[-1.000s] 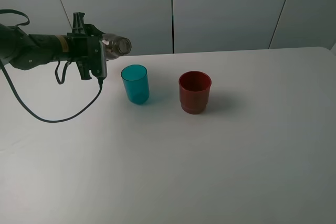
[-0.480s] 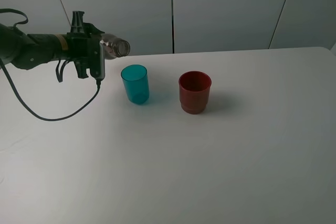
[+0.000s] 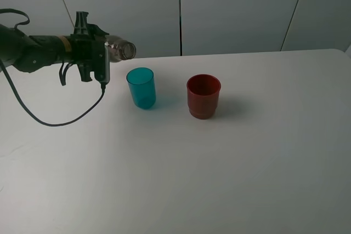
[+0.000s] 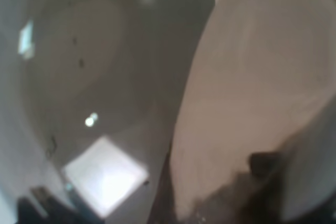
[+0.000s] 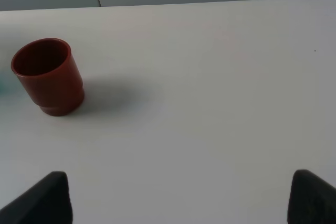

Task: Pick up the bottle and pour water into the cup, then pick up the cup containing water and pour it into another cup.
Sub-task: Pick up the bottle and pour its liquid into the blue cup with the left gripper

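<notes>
In the high exterior view, the left gripper (image 3: pixel 103 54) comes in from the left side, raised above the white table (image 3: pixel 247 163). Its jaws are closed on the bottle (image 3: pixel 122 49), which it holds by the body. The bottle lies nearly horizontal in the air, and its open mouth points to the right, towards the teal cup (image 3: pixel 141 87). The mouth is higher than the rim of this cup and near its left edge; whether it is exactly over the opening cannot be told from here. The teal cup stands upright on the table. The red cup (image 3: pixel 203 96) stands upright to its right, apart from it, with a gap of bare table between them. A black cable (image 3: pixel 55 123) hangs from the left arm in a loop down to the table. The right gripper does not appear in this view.

The left wrist view is very close and blurred. The grey transparent wall of the bottle (image 4: pixel 105 77) fills most of it, with some bright reflections on it. The fingers cannot be made out here.

In the right wrist view, the right gripper (image 5: pixel 178 200) shows only two dark fingertips (image 5: pixel 47 200) at the lower corners, set wide apart with nothing between them except the bare table (image 5: pixel 210 103). The red cup (image 5: pixel 47 75) stands upright, well apart from this gripper, and its shadow falls beside it.
</notes>
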`<action>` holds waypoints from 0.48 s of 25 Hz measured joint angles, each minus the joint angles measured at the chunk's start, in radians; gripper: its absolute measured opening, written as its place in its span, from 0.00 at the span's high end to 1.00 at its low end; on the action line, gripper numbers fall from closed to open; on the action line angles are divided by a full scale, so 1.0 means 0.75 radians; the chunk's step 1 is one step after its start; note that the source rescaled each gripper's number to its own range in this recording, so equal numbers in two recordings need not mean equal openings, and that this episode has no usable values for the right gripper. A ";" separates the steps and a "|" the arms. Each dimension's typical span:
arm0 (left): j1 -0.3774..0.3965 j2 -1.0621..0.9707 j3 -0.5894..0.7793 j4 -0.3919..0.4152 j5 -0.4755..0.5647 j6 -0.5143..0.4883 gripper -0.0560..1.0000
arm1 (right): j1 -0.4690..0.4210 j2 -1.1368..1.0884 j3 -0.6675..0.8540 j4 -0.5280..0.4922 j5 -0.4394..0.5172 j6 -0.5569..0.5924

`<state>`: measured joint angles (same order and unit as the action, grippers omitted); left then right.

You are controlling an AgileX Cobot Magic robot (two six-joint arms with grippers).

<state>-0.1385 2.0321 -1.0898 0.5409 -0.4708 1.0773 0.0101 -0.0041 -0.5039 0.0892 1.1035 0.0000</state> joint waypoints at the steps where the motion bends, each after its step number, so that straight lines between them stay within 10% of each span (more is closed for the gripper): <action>1: -0.003 0.000 0.000 0.000 0.000 0.008 0.94 | 0.000 0.000 0.000 0.000 0.000 0.000; 12: -0.025 0.000 0.000 -0.014 0.023 0.086 0.94 | 0.000 0.000 0.000 0.000 0.000 0.000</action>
<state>-0.1576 2.0321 -1.0898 0.5305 -0.4534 1.1417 0.0101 -0.0041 -0.5039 0.0892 1.1035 0.0000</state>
